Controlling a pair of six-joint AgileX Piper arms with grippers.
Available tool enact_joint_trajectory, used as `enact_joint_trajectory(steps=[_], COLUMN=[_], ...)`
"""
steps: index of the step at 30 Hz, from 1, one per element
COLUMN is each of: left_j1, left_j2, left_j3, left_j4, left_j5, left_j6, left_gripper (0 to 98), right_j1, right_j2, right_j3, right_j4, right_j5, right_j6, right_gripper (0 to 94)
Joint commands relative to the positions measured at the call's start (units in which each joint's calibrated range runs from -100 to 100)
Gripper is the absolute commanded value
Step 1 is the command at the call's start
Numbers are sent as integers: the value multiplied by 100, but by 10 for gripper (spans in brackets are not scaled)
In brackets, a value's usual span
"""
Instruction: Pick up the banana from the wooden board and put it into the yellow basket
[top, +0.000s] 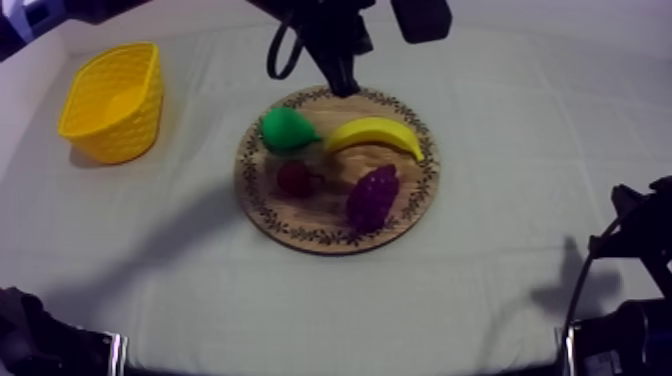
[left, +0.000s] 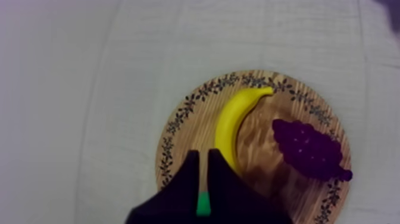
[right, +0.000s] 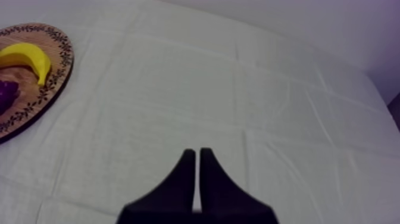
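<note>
So the left gripper (top: 345, 88) sits at the far rim of the wooden board (top: 300, 235), with its two black fingers pressed together into a narrow wedge and nothing between them. The banana (top: 375, 133) is on the board just in front of that gripper, a touch off to the side. In the left wrist view the left gripper (left: 202, 154) points out over the board (left: 178, 119), and the banana (left: 229, 128) curves away right past the fingertips. The tips don't actually touch it.

The pear (top: 285, 130) is just on the other side of the left gripper from the banana, also on the board. The small red fruit (top: 294, 178) and the bunch of grapes (top: 372, 197) lie farther from it, towards the near rim. The yellow basket (top: 115, 100) is well apart from the left gripper, off to the side on the desk's cloth, nothing in it as far as it shows.

The right gripper (right: 196, 152) is closed too, fingers together over bare cloth, and the board (right: 56, 71) with the banana (right: 27, 55) is well away from it.
</note>
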Motion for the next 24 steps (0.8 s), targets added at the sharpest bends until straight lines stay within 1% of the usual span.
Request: enact_joint_trajectory(steps=[1, 3, 5, 6, 8, 10, 12, 18, 24], left_j1=[-4, -12, -15, -16, -14, -13, -12, -15, -29], left_j2=[61, 153, 280, 351, 467, 538, 587, 846, 1450], left_j3=[1, -47, -180, -266, -394, -455, -481, -663, -1094], left_j4=[-3, -5, -7, -7, -8, -16, -38, -159, -288], left_j5=[61, 188, 387, 490, 632, 672, 674, 672, 790], left_j6=[5, -15, -44, -57, -77, -79, -65, 22, 130], left_gripper=[370, 595, 759, 818, 889, 923, 934, 927, 924], right_j1=[-1, -1, -1, -1, -1, -1, -1, -1, -1], right_j2=[-4, -4, -4, -4, -4, -4, -4, -4, -4], right_j3=[-3, -3, -3, -3, -3, -3, -3, -3, -3], right_j4=[2, 2, 2, 2, 2, 2, 2, 2, 2], right_j5=[4, 4, 4, 4, 4, 4, 4, 4, 4], right_j6=[-1, -1, -1, -1, -1, -1, -1, -1, -1], right_gripper=[6, 6, 6, 6, 6, 6, 6, 6, 6])
